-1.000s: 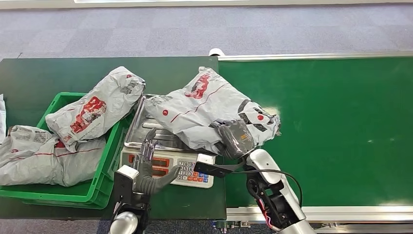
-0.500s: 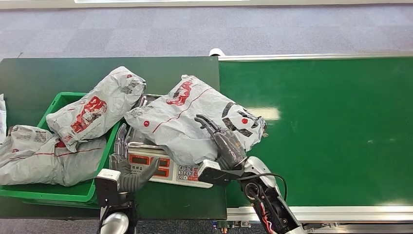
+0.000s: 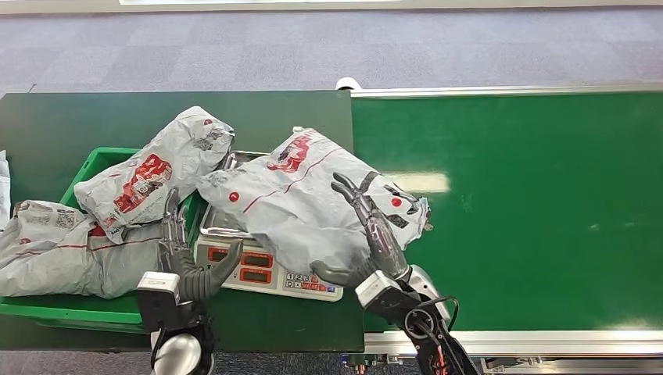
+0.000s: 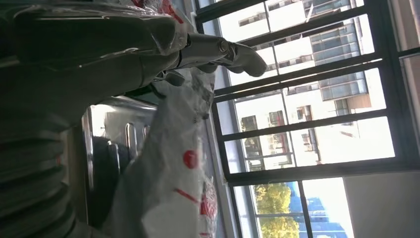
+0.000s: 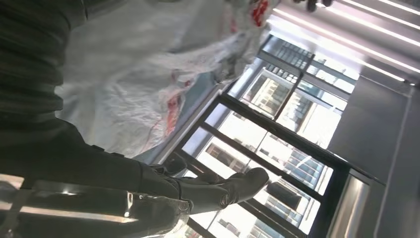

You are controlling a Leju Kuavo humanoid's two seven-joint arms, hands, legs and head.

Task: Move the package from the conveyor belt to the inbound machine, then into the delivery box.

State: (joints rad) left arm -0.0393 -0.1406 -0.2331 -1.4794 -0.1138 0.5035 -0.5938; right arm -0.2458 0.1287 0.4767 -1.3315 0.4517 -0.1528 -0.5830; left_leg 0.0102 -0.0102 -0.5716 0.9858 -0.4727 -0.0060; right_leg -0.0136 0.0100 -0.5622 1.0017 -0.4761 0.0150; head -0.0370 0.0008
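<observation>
A grey mail package [image 3: 301,199] with red markings lies on the scale [image 3: 266,273], the inbound machine, with its right end hanging over the conveyor belt [image 3: 532,203]. My right hand [image 3: 367,238] is open at the package's near right side, fingers stretched over it and gripping nothing. My left hand [image 3: 184,254] stands open with fingers up, between the scale's left edge and the green delivery box [image 3: 102,308]. The left wrist view shows the package [image 4: 168,168] on the steel tray [image 4: 106,124]. In the right wrist view the package [image 5: 148,74] lies beyond my hand [image 5: 158,193].
The green box holds two other grey packages, one [image 3: 152,176] resting on its rim against the scale and one [image 3: 62,250] lying lower. The dark table [image 3: 78,117] stretches behind, and the belt's metal edge [image 3: 508,340] runs along the near right.
The package slid left, further onto the scale. My right hand let go of it and opened, drawing back toward me. My left hand moved left, from the scale's front to beside the box.
</observation>
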